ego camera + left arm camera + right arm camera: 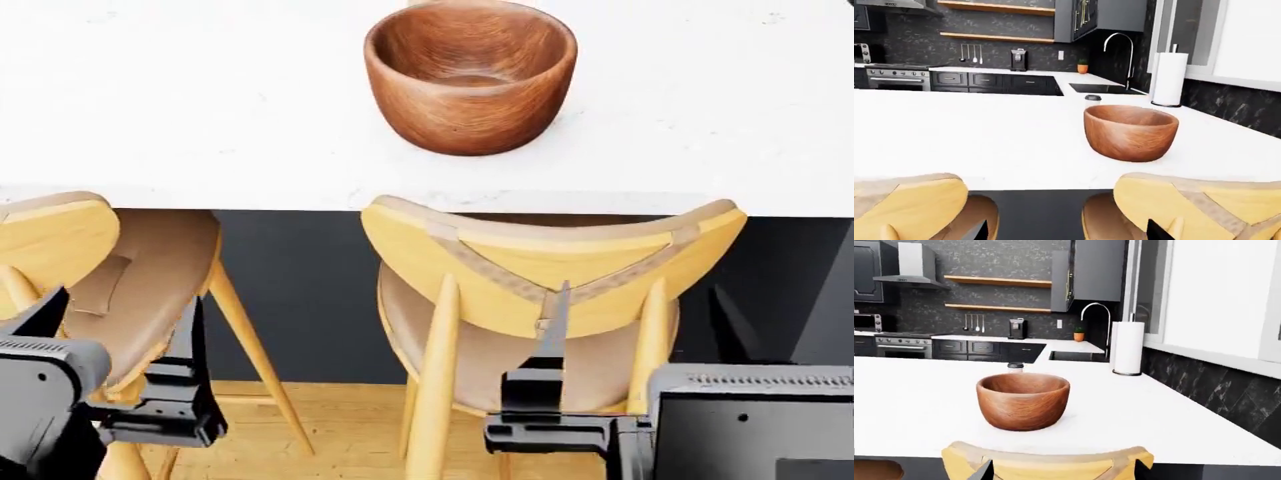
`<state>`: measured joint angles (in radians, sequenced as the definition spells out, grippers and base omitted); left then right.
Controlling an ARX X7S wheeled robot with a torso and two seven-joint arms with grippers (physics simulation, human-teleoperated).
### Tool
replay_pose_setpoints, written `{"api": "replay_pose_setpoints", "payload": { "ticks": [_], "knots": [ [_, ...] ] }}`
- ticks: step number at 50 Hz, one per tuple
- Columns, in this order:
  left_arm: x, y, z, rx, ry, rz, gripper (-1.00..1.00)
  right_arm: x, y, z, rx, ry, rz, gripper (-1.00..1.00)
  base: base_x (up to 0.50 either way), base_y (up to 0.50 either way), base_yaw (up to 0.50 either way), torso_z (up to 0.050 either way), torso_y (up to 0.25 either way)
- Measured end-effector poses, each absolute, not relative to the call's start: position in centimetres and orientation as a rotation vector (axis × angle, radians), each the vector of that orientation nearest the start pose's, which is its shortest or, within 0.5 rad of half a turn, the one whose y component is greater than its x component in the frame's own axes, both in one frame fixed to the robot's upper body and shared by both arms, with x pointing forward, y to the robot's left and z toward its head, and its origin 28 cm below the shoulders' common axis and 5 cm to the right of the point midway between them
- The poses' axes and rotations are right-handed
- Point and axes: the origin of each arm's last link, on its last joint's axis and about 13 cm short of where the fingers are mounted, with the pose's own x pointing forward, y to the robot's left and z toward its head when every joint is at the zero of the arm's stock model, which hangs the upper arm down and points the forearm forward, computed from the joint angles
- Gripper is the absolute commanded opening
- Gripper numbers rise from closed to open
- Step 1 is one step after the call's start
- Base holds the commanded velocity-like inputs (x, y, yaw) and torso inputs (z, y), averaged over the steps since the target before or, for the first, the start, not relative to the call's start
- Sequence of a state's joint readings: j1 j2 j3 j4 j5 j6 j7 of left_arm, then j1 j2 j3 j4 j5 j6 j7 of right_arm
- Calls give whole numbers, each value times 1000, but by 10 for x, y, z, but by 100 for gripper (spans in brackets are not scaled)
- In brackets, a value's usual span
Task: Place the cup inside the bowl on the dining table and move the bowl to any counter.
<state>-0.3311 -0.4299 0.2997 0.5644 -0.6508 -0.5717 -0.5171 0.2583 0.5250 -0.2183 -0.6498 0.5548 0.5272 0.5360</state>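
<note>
A wooden bowl [470,75] and a small cup [1092,100] sit on a white desk [187,120], with both robot claws held in front of two chairs.

The bowl stands upright near the desk's front edge, empty as far as can be seen. The cup stands just behind it on the far side, only its grey lid and a little of its pale body showing over the rim in the wrist views; the head view does not show it. Two yellow wooden chairs [547,260] are tucked under the desk. The left claw [114,305] and right claw [641,300] hang in front of the desk, above the height of its top, each with its fingers spread apart and nothing between them. Beyond the desk stand a paper towel roll [1128,347], a sink with a tap [1097,315] and dark cabinets [994,81].
</note>
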Motion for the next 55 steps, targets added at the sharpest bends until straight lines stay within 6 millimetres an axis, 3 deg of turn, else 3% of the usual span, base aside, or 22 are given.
{"api": "replay_pose_setpoints", "payload": {
  "ticks": [10, 27, 38, 55],
  "knots": [
    [241, 210, 214, -21, -133, -132, 100, 213, -140, 227, -62, -258, -15, 100, 0, 0, 0, 0, 0],
    [266, 242, 289, 74, -168, -108, 100, 217, -176, 302, -121, -270, 21, 100, 0, 0, 0, 0, 0],
    [268, 258, 308, 95, -168, -70, 100, 231, -191, 333, -123, -223, 41, 100, 0, 0, 0, 0, 0],
    [266, 265, 315, 104, -156, -59, 100, 240, -200, 339, -115, -132, 64, 100, 183, 136, 0, 0, 0]
  ]
}}
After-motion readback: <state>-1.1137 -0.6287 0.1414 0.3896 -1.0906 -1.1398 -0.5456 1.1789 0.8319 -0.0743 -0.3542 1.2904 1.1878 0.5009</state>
